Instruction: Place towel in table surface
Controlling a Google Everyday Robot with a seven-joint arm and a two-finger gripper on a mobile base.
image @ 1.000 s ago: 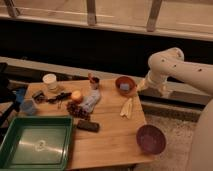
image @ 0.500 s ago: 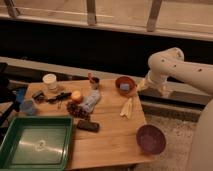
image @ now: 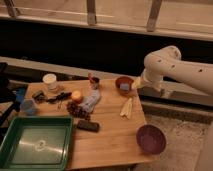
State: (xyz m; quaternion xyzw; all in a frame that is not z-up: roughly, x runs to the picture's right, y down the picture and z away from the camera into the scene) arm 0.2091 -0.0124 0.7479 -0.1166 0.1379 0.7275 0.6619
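The white arm reaches in from the right, and its end with the gripper [image: 136,86] hangs at the right rim of a small brown bowl [image: 118,80] at the back of the wooden table [image: 112,140]. A small blue thing [image: 124,86] lies in that bowl. A pale grey-blue soft-looking thing [image: 90,101] lies mid-table, left of the gripper; I cannot tell whether either of them is the towel. The gripper touches nothing that I can see.
On the table are a green tray [image: 15,150] front left, a purple bowl [image: 151,139] front right, a pale yellow banana [image: 127,107], a black block [image: 86,126], dark grapes [image: 75,109], an orange [image: 77,96], a white cup [image: 50,81], a blue cup [image: 28,106] and a dark can [image: 94,81].
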